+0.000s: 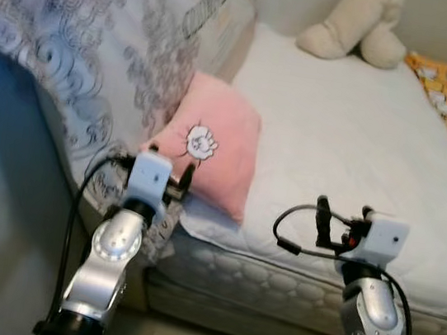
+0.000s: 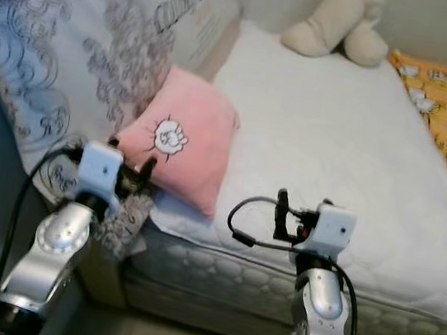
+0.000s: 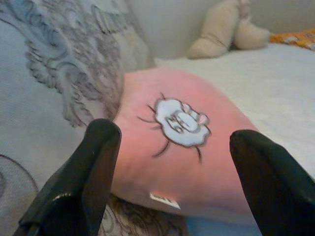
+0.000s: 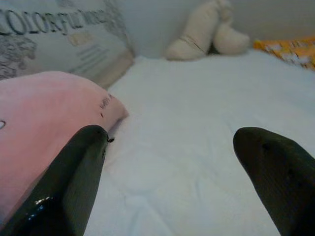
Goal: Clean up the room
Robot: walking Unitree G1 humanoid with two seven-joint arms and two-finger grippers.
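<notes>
Both tools parted at mattress (image 1: 334,150) edge.

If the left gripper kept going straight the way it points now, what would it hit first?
Most likely the pink pillow: the left gripper, fingers open, points straight at its sheep print. How far off it is cannot be judged.

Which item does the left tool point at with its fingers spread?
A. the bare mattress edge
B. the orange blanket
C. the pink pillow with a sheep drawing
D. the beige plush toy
C: in the left wrist view the left tool is open, and the pink pillow with its sheep drawing sits between the two fingers.
</notes>
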